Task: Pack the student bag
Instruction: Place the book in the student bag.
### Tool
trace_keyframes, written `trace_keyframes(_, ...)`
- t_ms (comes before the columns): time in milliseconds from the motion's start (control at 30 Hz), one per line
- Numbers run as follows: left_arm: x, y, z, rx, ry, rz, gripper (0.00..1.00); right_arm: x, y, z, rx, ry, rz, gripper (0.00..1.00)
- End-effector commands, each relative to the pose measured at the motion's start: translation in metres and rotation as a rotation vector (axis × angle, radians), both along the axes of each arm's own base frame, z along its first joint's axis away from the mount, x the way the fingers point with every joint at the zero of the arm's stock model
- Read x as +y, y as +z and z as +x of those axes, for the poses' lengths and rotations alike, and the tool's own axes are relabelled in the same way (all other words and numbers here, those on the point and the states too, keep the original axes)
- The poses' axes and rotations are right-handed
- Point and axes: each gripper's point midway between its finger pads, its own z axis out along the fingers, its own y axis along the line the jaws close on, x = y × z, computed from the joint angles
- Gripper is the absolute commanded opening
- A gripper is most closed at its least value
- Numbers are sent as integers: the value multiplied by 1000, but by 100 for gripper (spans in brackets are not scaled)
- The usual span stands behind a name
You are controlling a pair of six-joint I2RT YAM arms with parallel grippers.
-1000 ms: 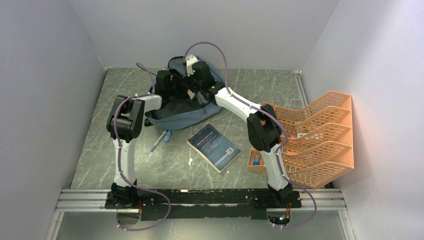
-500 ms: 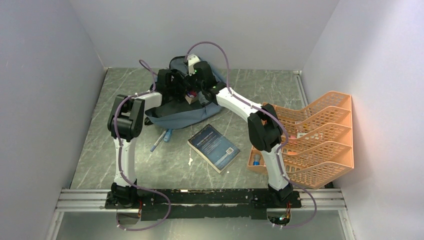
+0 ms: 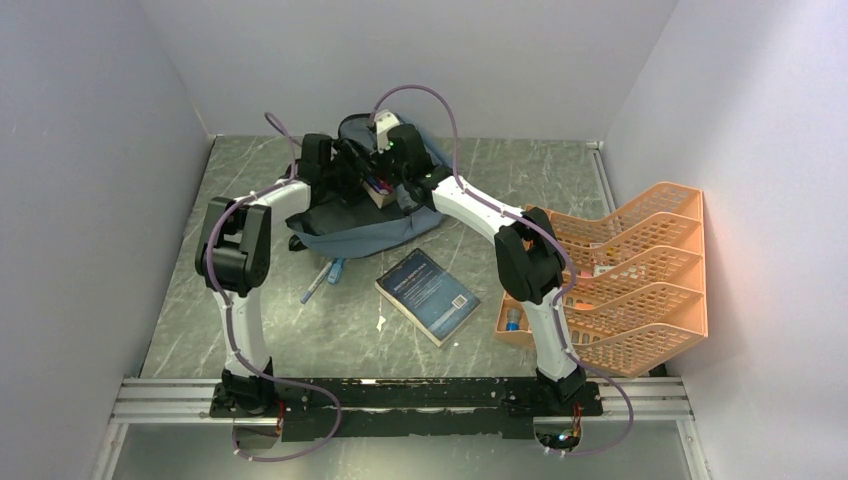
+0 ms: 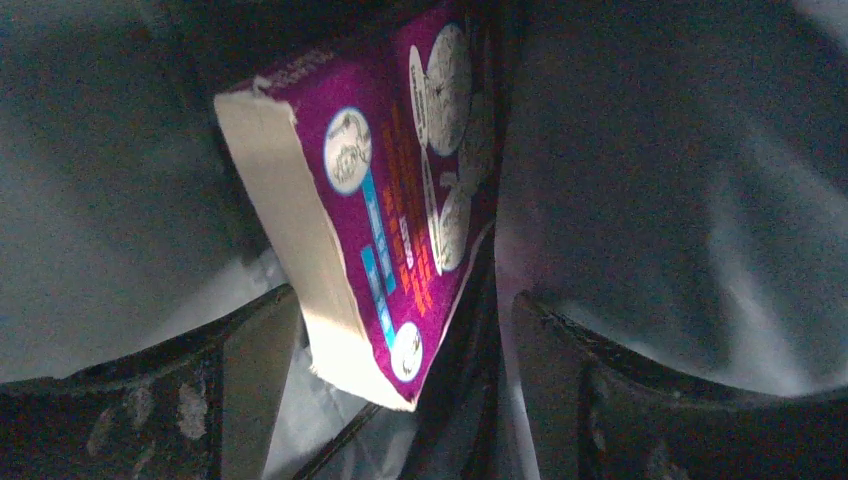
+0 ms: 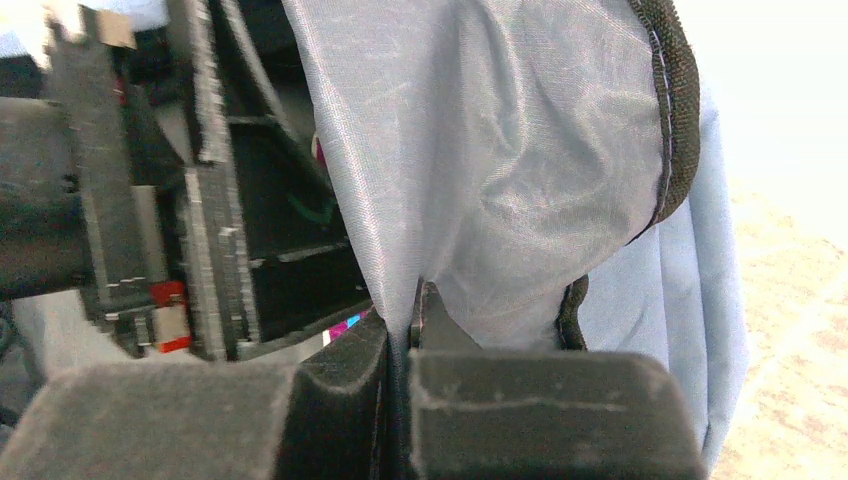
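Observation:
The slate blue-grey student bag (image 3: 352, 236) lies at the back of the table with its mouth held open. My right gripper (image 5: 405, 330) is shut on the bag's pale grey lining (image 5: 500, 160) and holds that edge up. A purple paperback (image 4: 400, 190) stands tilted inside the bag (image 4: 700, 180), and its cream page edge faces left. My left gripper (image 4: 400, 400) is open just below it; its fingers (image 4: 255, 375) stand on either side of the book's lower corner without pressing it. From above, the book (image 3: 378, 190) shows between the left gripper (image 3: 352, 172) and the right gripper (image 3: 388, 163).
A dark blue book (image 3: 428, 296) lies flat on the table in front of the bag. Pens (image 3: 325, 277) lie near the bag's front edge. An orange mesh tray organiser (image 3: 630, 280) stands at the right, behind the right arm.
My left gripper has opened and let go of the purple paperback, and the left arm has begun to draw back to the left. The right gripper keeps its hold on the bag.

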Motion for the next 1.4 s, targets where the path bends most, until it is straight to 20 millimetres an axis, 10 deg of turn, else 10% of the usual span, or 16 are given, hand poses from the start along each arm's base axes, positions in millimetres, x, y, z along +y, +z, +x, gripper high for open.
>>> trace_keyframes(0, 15, 21, -11, -40, -4, 20, 81, -4, 38, 5, -69, -17, 60, 0)
trace_keyframes(167, 27, 15, -29, -12, -11, 44, 82, -5, 37, 7, -67, -19, 60, 0)
trace_keyframes(433, 51, 60, -65, -103, -16, 162, 81, 0, 15, 1, -11, 26, 24, 1)
trace_keyframes(633, 67, 110, -98, -265, -58, 265, 80, 22, 7, -23, 73, 206, 28, 30)
trace_keyframes(833, 89, 114, -141, -297, -87, 395, 81, 22, 38, -53, 95, 271, 115, 51)
trace_keyframes(1000, 97, 97, -178, -273, -102, 433, 80, -3, 46, -87, 143, 214, 180, 55)
trace_keyframes(1367, 63, 60, -243, -207, -196, 413, 81, -117, -25, -163, 374, -216, 109, 63)
